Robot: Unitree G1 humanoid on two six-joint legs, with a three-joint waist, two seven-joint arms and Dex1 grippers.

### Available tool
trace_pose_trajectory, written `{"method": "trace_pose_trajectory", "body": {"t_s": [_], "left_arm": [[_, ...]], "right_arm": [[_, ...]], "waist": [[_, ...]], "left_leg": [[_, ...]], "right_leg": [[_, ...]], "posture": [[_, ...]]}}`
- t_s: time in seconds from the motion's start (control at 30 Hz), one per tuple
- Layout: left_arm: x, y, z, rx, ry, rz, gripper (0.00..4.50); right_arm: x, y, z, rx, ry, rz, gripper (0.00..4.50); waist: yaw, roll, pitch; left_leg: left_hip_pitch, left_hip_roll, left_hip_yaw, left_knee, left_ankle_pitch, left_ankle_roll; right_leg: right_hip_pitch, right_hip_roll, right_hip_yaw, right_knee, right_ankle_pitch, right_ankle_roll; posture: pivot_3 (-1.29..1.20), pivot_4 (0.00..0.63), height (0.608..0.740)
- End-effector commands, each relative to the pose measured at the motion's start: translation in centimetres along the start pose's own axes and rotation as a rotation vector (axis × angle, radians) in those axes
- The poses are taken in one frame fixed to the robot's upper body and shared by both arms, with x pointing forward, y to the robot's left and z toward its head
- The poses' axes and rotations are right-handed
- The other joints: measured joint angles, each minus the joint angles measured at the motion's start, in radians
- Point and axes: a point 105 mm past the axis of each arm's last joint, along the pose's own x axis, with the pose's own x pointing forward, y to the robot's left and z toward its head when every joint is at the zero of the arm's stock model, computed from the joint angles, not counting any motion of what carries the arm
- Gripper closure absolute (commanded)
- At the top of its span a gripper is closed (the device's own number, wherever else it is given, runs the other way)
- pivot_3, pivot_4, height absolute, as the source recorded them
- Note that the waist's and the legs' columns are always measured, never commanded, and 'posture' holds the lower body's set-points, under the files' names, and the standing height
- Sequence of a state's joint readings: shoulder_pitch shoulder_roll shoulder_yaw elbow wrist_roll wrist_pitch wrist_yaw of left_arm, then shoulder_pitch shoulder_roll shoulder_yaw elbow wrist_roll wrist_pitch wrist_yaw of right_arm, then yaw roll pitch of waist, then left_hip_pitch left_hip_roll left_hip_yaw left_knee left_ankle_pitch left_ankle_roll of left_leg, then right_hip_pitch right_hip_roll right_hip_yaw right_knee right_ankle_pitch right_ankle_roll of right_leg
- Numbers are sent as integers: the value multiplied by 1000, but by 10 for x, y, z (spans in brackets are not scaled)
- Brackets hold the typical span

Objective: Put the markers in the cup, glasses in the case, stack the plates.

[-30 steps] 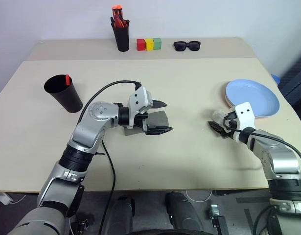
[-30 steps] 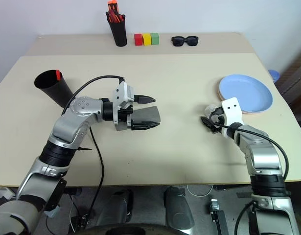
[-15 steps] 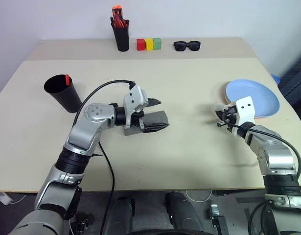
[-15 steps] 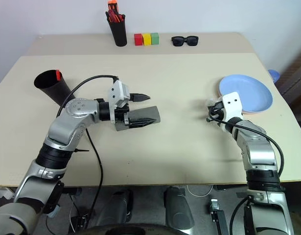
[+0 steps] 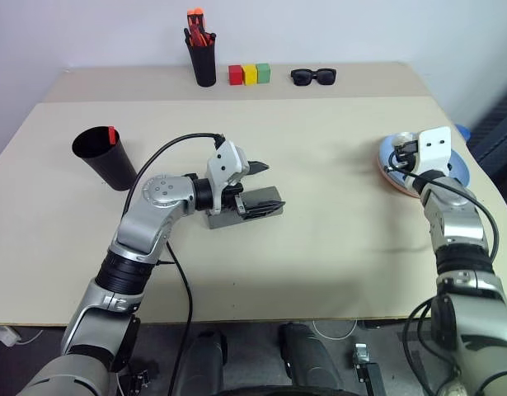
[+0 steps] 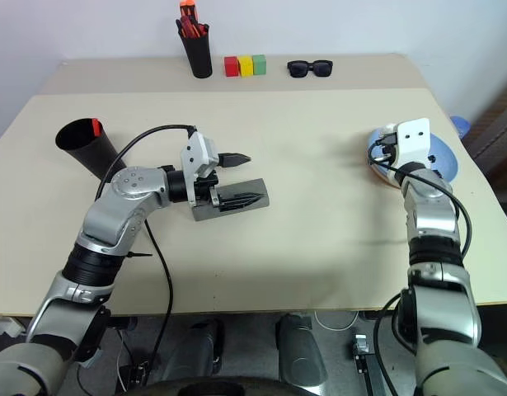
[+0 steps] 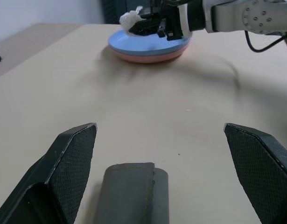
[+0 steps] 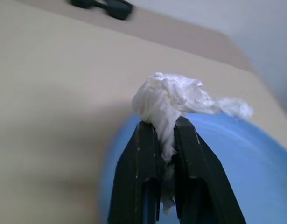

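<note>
A crumpled white tissue [image 8: 169, 100] is pinched tight in the right pincer [image 8: 165, 135], held just over the far-left part of the blue plate [image 7: 148, 43] — which is stacked on the pink plate [image 7: 150, 56] at the surface's [image 5: 335, 165] right side. The left pincer [image 7: 164, 154] is spread wide around the closed grey case [image 5: 237, 213] mid-surface. The cup [image 5: 105, 157] is seen far left, a red cap [image 5: 113, 134] poking out.

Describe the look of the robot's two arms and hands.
Both arms are silver-grey metal with rounded joints and black bands. A black cable loops along each. Each wrist carries a white boxy block. The left hand and the right hand each have two black, tapered fingers; the left fingers have textured inner pads.
</note>
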State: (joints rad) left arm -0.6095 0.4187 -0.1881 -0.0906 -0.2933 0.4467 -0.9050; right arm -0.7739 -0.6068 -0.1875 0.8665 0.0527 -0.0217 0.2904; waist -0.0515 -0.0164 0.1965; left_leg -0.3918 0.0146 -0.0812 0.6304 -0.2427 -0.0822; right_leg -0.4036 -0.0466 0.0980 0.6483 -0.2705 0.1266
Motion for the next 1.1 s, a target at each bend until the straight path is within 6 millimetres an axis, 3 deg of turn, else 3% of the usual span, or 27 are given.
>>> {"method": "trace_pose_trajectory", "body": {"t_s": [0.03, 0.2, 0.33, 0.43, 0.53, 0.63, 0.77, 0.93, 1.1], "left_arm": [[-8, 3, 11, 32, -25, 45, 0], [-17, 9, 10, 18, -17, 109, 0], [-27, 21, 12, 29, -64, 236, 0], [-39, 28, 16, 38, -132, 351, 0], [-56, 29, 11, 26, -158, 461, 0], [-76, 16, -9, -7, -114, 461, 0], [-101, -2, -16, -79, -174, 447, 0], [-138, -21, -41, -62, -98, 527, 0], [-165, -32, -41, -105, -101, 573, 0]], "right_arm": [[3, -17, 1, -40, 4, -53, 3261], [4, -26, 7, -34, -26, -93, 758], [0, -26, 16, 12, -108, -71, 758], [-9, -10, 38, 75, -286, 36, 758], [-31, 14, 54, 68, -420, 185, 758], [-66, 40, 63, 127, -477, 347, 758], [-113, 60, 50, 172, -444, 469, 758], [-160, 58, 12, 104, -327, 474, 758], [-190, 53, -17, 130, -202, 473, 758]], "waist": [[-6, 0, 0], [-17, 0, 0], [-21, 0, 0], [-21, 0, 0], [-19, 0, 0], [-16, 0, 0], [-6, 0, 0], [7, 0, 0], [8, -1, 0]], "left_leg": [[0, 0, 0, 0, 0, 0], [0, 0, 0, 0, 0, 0], [0, 0, 0, 0, 0, 0], [0, 0, 0, 0, 0, 0], [0, 0, 0, -1, 0, 0], [0, 1, -1, -1, 0, 0], [0, 0, -1, 1, 0, 0], [2, 1, 0, 1, 0, 0], [2, 1, 1, 2, 0, 0]], "right_leg": [[0, 0, 0, 0, 0, 0], [0, 0, 0, 0, 0, 0], [0, 0, 0, 0, 0, 0], [0, 0, 0, 0, 0, 0], [0, 0, 0, 0, 0, 0], [0, 0, 0, 0, 0, 0], [1, -1, 0, 1, 0, 0], [3, 0, 0, -1, -2, -3], [4, 0, 1, -3, -4, -7]], "posture": [[0, 150, 740], [0, 150, 740], [0, 150, 740], [0, 150, 740], [0, 150, 740], [0, 150, 740], [0, 150, 740], [0, 150, 740], [0, 150, 740]]}}
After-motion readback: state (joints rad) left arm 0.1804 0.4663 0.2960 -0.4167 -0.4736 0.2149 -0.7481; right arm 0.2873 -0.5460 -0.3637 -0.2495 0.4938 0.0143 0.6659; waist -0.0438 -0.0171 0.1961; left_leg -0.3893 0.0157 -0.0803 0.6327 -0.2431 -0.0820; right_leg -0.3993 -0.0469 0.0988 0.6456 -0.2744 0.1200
